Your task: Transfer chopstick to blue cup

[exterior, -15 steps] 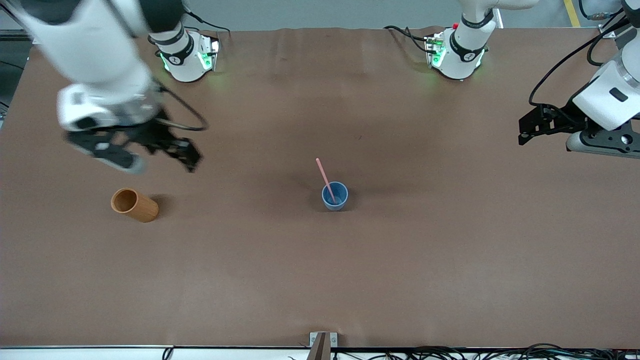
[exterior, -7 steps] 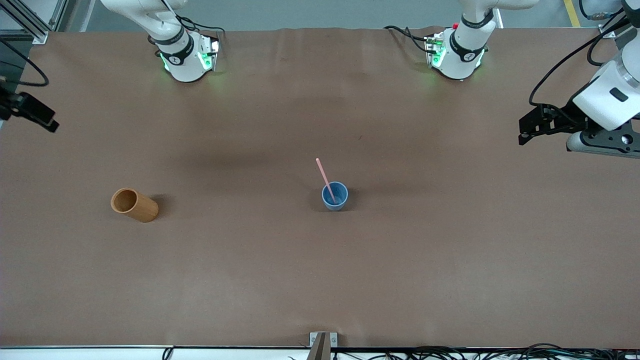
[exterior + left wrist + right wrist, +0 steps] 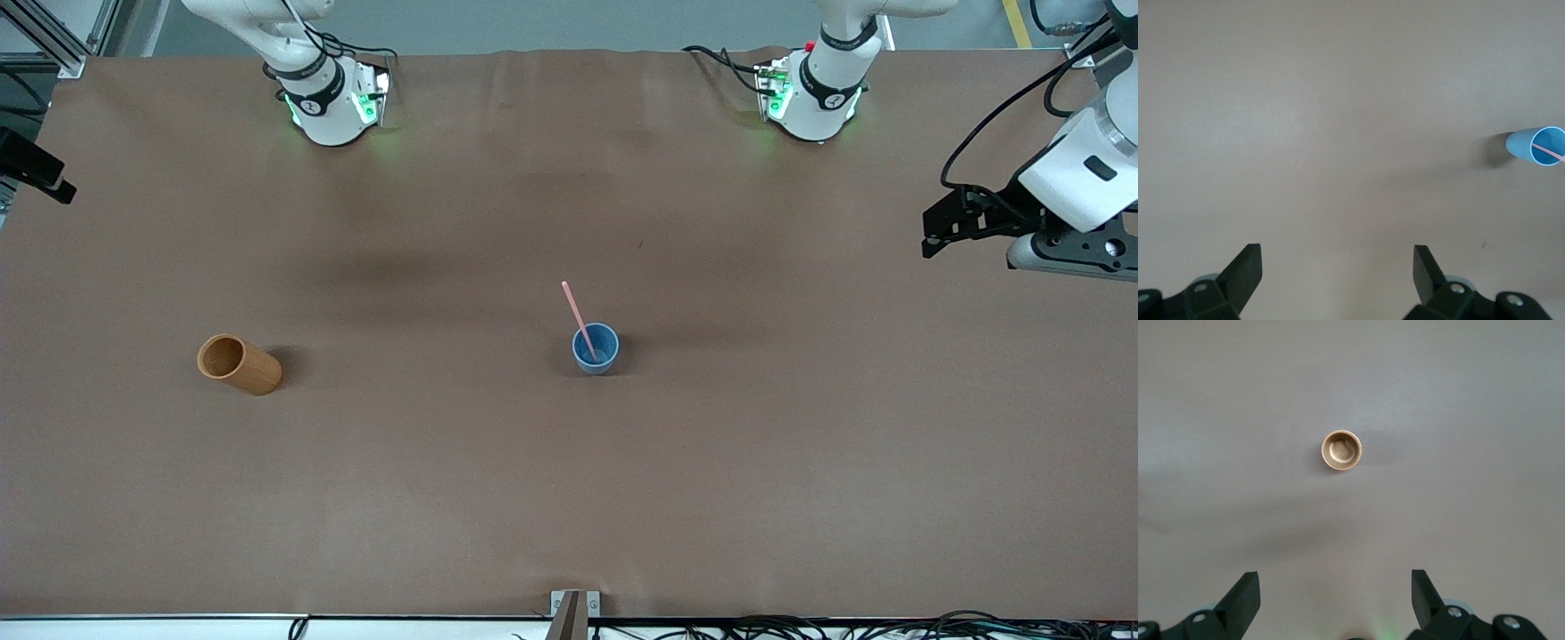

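Front view: one small, round, plain blue cup standing upright near the middle of the brown table, with one thin, straight, pale pink chopstick resting inside it, lower end in the cup, upper end leaning out over the rim and away from the front camera. One orange-brown wooden cylindrical holder standing well apart from the cup, toward the right arm's end of the table, about as near the front camera as the cup. Two white arm bases along the table's top edge. Left gripper hanging over the table's edge at the left arm's end, well apart from the cup, waiting. Right gripper showing only as a dark piece at the frame's edge, off the table at the right arm's end.

Left wrist view: two dark fingers of the left gripper spread wide apart, nothing between them (bare table only). One blue cup far off, pink chopstick crossing its mouth.

Right wrist view: two dark fingers of the right gripper likewise spread wide, holding nothing. One wooden holder seen from straight above, hollow and round.
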Available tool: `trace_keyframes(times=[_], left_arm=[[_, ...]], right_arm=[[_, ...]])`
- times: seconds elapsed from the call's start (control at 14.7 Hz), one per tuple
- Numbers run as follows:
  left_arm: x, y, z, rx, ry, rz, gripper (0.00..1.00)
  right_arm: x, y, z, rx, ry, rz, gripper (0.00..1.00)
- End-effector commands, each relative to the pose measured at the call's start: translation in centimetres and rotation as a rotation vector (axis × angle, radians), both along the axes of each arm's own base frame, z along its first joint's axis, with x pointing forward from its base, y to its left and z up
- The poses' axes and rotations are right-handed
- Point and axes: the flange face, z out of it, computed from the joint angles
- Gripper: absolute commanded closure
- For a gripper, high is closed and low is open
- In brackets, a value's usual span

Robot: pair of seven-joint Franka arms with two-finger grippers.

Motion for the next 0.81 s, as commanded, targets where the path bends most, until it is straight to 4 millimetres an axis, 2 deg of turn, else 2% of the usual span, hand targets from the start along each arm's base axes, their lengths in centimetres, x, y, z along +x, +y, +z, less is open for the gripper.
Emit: trace_keyframes(times=[0.0,0.2,0.48,0.75], left_arm=[[-0.4,0.0,0.6,-0.014,0.000,-0.006,0.00],[-0.4,0.0,0.6,-0.016,0.000,-0.006,0.00],[-0.4,0.0,0.6,-0.014,0.000,-0.004,0.00],[-0.4,-0.1,0.6,-0.014,0.000,-0.006,0.00]], right_arm=[[-0.3,0.7,-0.3,0.012,-0.007,0.044,0.00],[0.3,0.0,-0.2,0.011,-0.037,0.082,0.00],[1.8,0.1,1.2,0.033,-0.066,0.107,0.00],[2.1,0.1,0.8,0.067,-0.055,0.104,0.00]])
